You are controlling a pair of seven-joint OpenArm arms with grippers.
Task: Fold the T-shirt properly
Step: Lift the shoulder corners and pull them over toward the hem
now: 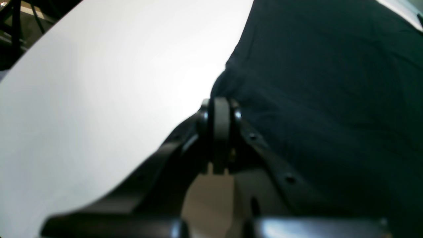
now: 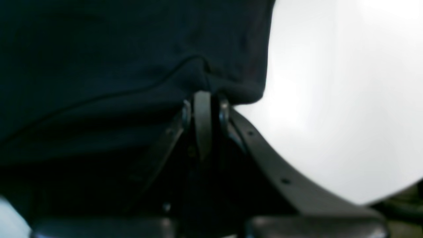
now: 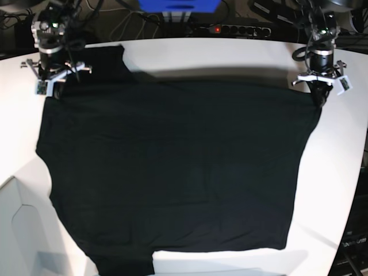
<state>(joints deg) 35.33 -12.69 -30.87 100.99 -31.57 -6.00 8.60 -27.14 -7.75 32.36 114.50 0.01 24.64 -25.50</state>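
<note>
The black T-shirt point(image 3: 172, 172) is held with its far edge lifted well above the white table point(image 3: 230, 57), plain side up; no print or label shows. My left gripper point(image 3: 318, 99) is at the shirt's far right corner. In the left wrist view it point(image 1: 220, 100) is shut on the cloth's edge point(image 1: 330, 99). My right gripper point(image 3: 49, 92) is at the shirt's far left corner. In the right wrist view it point(image 2: 203, 96) is shut on a bunched fold of the cloth point(image 2: 99, 49).
A power strip point(image 3: 241, 27) and cables lie behind the table's far edge, with a blue object point(image 3: 178, 6) beside them. A white panel point(image 3: 17, 230) sits at the near left. The table's right edge point(image 3: 359, 172) curves close to the shirt.
</note>
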